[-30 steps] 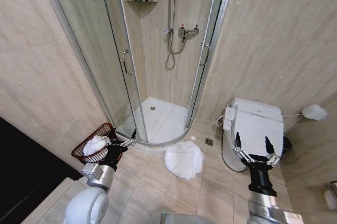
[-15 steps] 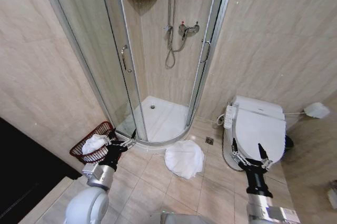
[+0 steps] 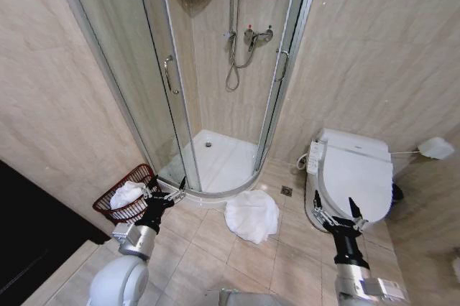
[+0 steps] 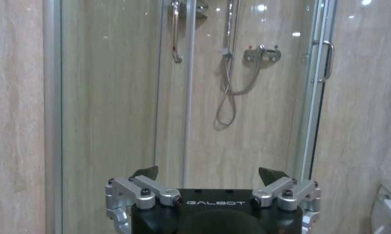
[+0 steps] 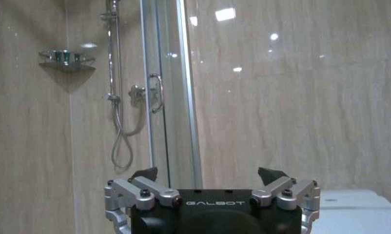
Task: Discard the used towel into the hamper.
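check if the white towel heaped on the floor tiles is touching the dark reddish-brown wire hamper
Apart. The head view shows the white towel heap on the tiles by the shower threshold, with bare floor and the left gripper between it and the reddish-brown wire hamper.

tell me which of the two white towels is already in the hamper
The smaller crumpled towel by the left gripper lies inside the hamper. The larger towel lies on the floor tiles in front of the shower.

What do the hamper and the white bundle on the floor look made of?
The hamper: seemingly thin woven wire or wicker, dark reddish-brown, openwork with visible gaps. The white bundle: soft cloth, probably terry towel, matte and crumpled into folds; a similar white cloth lies in the hamper.
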